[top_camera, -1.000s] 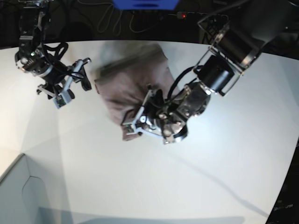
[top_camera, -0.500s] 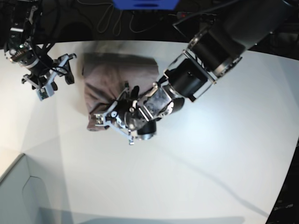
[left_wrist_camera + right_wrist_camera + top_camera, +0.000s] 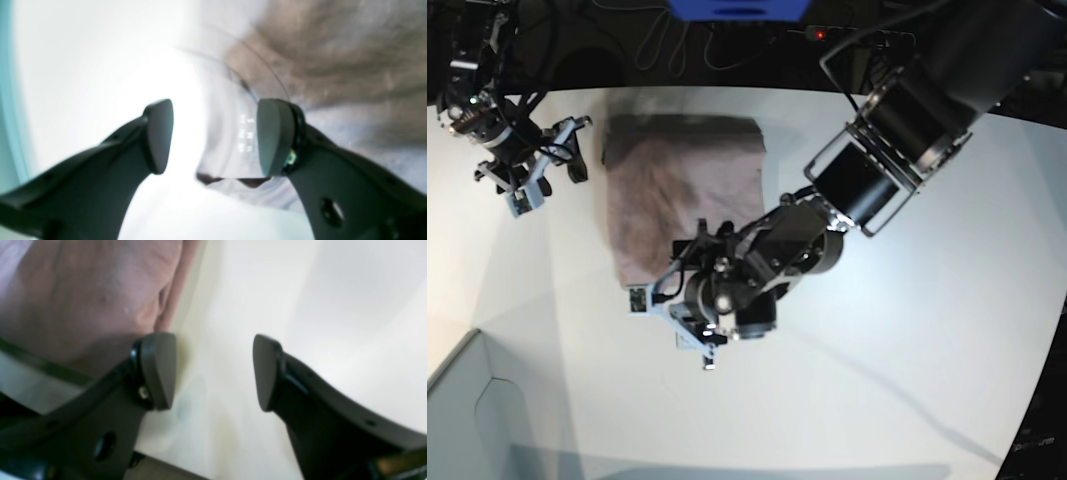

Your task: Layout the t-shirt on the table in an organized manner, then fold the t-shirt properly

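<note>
The left gripper (image 3: 667, 310) stands open beside the folded dusty-mauve cotton t-shirt (image 3: 682, 185), holding nothing; the right gripper (image 3: 552, 165) is open too – folding seems nearly finished, probably only smoothing remains.

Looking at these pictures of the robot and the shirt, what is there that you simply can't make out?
- Base view: the near edge of the t-shirt is covered by the left arm, so that hem cannot be seen.
- Left wrist view: the shirt is blurred; its folds and the pale print between the fingers cannot be read.
- Right wrist view: the shirt is cut off by the top and left edges.
- Base view: the right gripper is small, its jaw gap hard to judge there.
</note>
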`<action>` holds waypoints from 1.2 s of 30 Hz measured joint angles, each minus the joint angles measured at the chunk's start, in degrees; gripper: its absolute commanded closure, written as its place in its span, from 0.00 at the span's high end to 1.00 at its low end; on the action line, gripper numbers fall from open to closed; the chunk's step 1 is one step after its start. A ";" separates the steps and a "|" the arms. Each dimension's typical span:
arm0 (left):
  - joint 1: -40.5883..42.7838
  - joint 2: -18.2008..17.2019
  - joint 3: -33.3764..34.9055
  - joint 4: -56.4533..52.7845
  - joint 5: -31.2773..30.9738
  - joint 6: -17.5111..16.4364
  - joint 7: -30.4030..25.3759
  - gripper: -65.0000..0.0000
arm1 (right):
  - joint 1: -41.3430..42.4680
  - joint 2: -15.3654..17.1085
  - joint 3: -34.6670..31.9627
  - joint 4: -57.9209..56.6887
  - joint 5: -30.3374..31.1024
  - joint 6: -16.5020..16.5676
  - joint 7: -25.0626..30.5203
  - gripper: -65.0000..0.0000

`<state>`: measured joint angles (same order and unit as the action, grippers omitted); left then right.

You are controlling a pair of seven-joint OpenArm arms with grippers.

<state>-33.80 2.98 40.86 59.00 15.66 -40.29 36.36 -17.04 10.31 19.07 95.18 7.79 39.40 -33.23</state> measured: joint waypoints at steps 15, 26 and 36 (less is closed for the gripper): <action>16.35 -12.02 -34.47 32.63 0.09 0.17 18.82 0.58 | 2.58 -9.38 -8.96 8.11 -0.07 -0.02 -0.61 0.00; 37.27 -11.21 -74.12 40.37 -0.39 0.02 21.14 0.58 | -0.02 -10.01 -13.25 -3.32 -0.22 -0.02 2.64 0.00; 43.21 -6.75 -87.32 40.37 -0.31 0.02 21.07 0.58 | -2.40 -9.77 -13.64 -12.17 1.40 -0.04 11.02 0.00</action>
<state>9.41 -3.77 -46.46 99.37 15.35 -40.27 57.43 -19.44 0.54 5.43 83.00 9.19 39.35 -22.22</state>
